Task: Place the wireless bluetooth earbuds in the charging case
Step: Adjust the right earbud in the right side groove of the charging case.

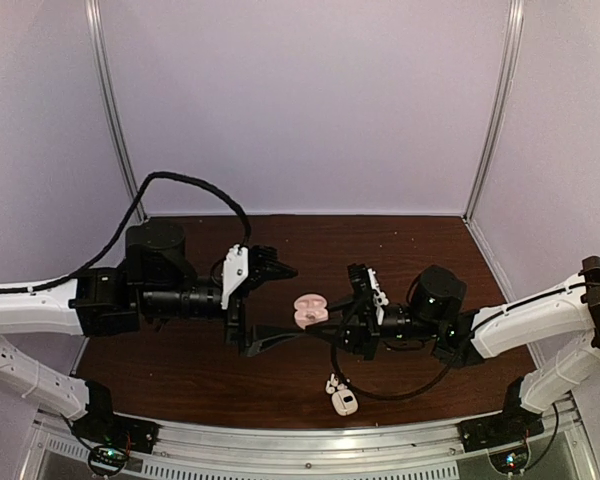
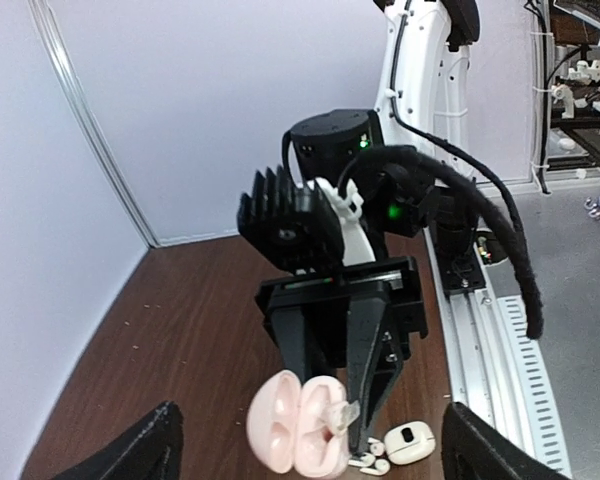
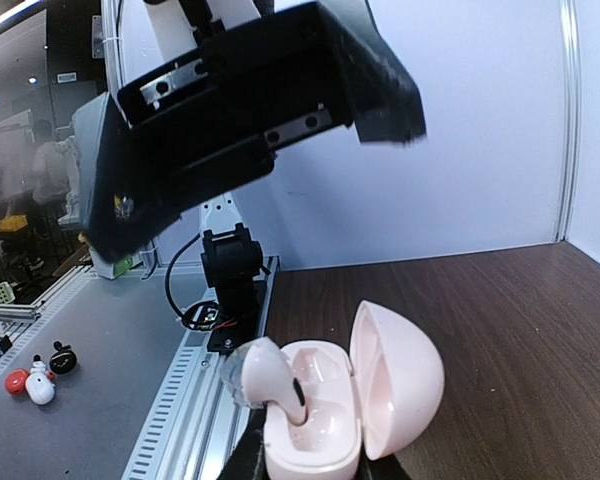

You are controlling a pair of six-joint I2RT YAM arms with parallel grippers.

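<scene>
My right gripper is shut on a pale pink charging case, held above the table with its hinged lid swung open. One pink earbud with a clear tip stands stem-down in the nearer slot, tilted outward; the other slot looks empty. In the top view the case hangs between the two arms. My left gripper stands open, its fingers wide apart on either side of the case and touching nothing.
A small white case lies on the brown table near the front rail, with two tiny white earbuds beside it. In the left wrist view they show as the white case and earbuds. Pale walls enclose the table.
</scene>
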